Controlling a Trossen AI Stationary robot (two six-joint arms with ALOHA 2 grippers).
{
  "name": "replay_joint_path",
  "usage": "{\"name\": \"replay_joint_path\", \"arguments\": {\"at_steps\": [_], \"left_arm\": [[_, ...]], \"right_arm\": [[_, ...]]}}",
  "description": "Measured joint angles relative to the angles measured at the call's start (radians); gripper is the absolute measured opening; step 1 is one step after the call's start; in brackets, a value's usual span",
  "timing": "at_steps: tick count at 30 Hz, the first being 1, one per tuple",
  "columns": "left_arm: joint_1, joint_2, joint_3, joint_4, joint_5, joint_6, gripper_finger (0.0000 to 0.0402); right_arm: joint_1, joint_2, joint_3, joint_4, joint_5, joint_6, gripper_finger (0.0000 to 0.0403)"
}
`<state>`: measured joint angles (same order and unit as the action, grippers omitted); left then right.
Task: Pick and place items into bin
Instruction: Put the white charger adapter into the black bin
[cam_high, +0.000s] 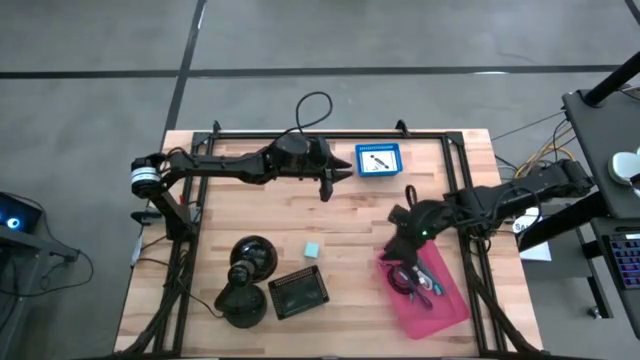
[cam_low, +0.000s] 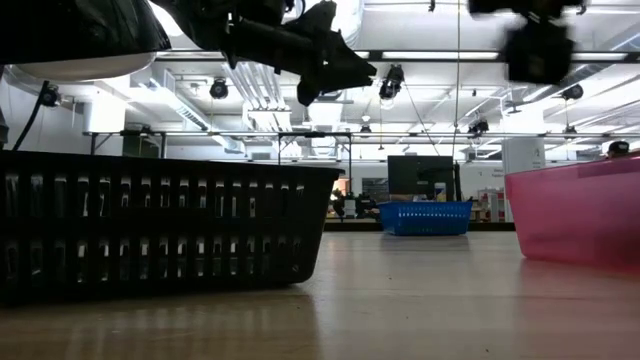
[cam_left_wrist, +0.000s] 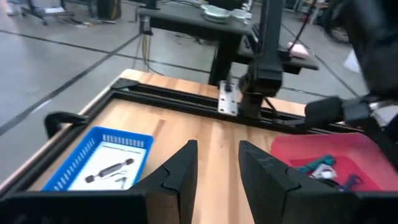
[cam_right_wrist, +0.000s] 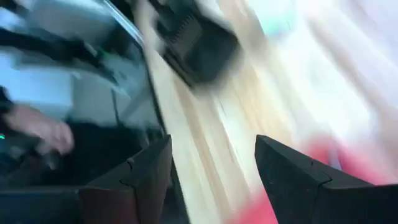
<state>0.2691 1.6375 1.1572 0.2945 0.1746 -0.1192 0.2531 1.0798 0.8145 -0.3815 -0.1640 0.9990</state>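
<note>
Fingers of the right end effector (cam_high: 400, 243) are spread apart above the translucent pink plastic bin (cam_high: 447, 296), suiting item release; left end effector (cam_left_wrist: 214, 163) is parted, empty.

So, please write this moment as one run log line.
left end effector: raised near blue tray, empty | right end effector: open over pink bin, empty | teal cube: on table

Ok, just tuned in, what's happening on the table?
The right gripper hangs open at the top end of the pink bin, which already holds a few items. The left gripper waits open and empty beside the blue tray. The teal cube lies loose on the table.
</note>
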Motion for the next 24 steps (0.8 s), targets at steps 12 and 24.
{"name": "replay_joint_path", "arguments": {"at_steps": [12, 24], "left_arm": [[0.0, 0.0, 0.0, -0.195, 0.032, -0.006, 0.01], [-0.001, 0.0, 0.0, -0.286, 0.236, -0.3, 0.01]], "right_arm": [[-0.004, -0.007, 0.017, 0.307, 0.568, -0.269, 0.0216], [-0.006, -0.006, 0.017, 0.302, 0.834, -0.378, 0.0216]]}}
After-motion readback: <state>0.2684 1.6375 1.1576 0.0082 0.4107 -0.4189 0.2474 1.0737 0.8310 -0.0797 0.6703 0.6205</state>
